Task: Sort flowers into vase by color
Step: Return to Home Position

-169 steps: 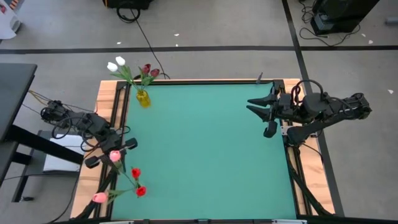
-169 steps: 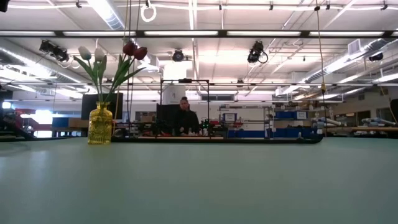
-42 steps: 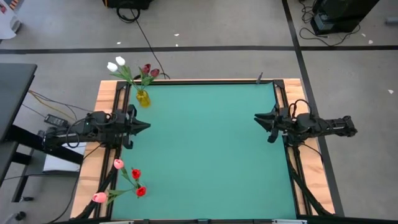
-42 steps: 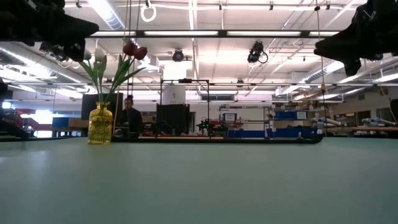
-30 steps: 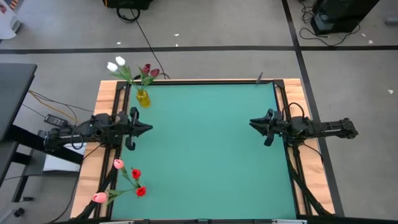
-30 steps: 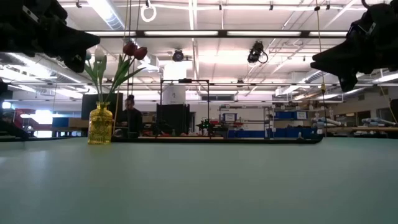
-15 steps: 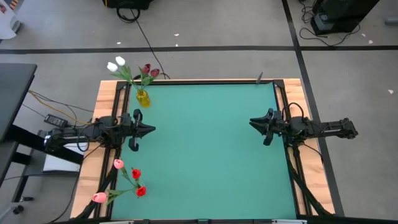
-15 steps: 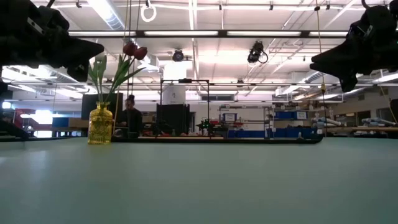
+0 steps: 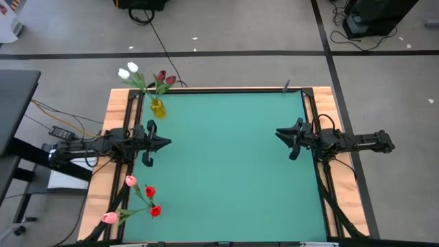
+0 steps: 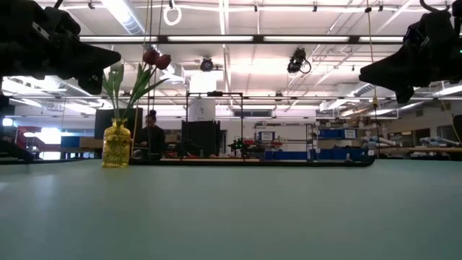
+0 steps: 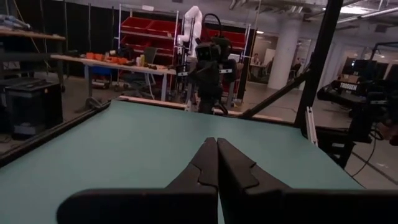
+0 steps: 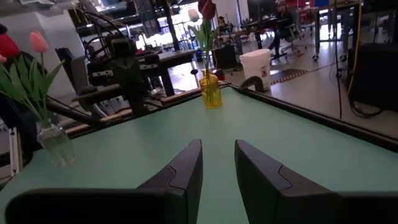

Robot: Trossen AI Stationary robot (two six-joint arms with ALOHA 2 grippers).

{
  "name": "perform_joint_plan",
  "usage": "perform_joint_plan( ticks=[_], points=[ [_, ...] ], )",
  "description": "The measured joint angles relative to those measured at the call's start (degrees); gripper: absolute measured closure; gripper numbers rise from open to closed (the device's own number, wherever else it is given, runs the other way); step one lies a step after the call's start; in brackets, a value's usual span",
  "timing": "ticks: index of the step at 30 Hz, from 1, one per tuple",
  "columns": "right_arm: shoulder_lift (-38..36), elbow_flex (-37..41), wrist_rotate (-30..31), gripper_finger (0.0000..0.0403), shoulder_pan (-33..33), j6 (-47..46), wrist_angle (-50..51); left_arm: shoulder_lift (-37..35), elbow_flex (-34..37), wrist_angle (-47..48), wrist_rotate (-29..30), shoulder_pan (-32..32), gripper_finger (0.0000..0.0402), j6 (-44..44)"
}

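Note:
A yellow vase (image 9: 158, 108) (image 10: 116, 146) (image 12: 211, 90) stands at the far left corner. White tulips (image 9: 128, 70) and maroon tulips (image 9: 164, 77) (image 10: 155, 58) stick into it by their stems. At the near left corner, pink tulips (image 9: 128, 181) and red tulips (image 9: 149, 191) stand with their stems in a clear glass vase (image 12: 56, 144). My left gripper (image 9: 167, 143) (image 11: 217, 146) hovers shut over the table's left edge, between the two vases. My right gripper (image 9: 277, 134) (image 12: 217, 149) hovers slightly open over the right side, pointing left.
The green table top (image 9: 226, 165) lies bare between the two arms. Wooden rails (image 9: 116, 110) and a dark frame border it. Cables (image 9: 62, 130) trail off the left side. A person (image 10: 150, 133) stands in the room behind the table.
My left gripper has moved inward toward the far edge and down, closing shut, so that it now covers the white tulips in the low view. The right arm has come down, one pink tulip has shifted a little toward the near edge, and the other flowers have kept still.

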State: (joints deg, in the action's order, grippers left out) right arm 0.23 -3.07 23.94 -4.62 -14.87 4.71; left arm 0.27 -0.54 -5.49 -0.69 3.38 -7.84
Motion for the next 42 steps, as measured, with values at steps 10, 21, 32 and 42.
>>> perform_joint_plan(
  ticks=[10, 21, 32, 42],
  points=[
    [0.0, 0.0, -3.8, 0.0299, 0.0, 0.77, 0.08, 0.02, 0.0, 0.56, 0.0, 0.0, 0.0384, -2.94],
    [0.0, 0.0, -6.7, 0.0299, 0.0, 1.48, 0.14, 0.02, 0.02, 0.58, 0.02, 0.02, 0.0382, -2.94],
    [0.0, 0.0, -6.64, 0.0299, 0.0, 1.37, 0.07, 0.02, 0.02, 0.58, 0.07, 0.02, 0.0382, -2.94],
    [0.0, -0.02, -6.49, 0.0299, 0.0, 1.37, 0.07, 0.02, 0.02, 0.58, 0.07, 0.02, 0.0382, -2.96]
  ],
)
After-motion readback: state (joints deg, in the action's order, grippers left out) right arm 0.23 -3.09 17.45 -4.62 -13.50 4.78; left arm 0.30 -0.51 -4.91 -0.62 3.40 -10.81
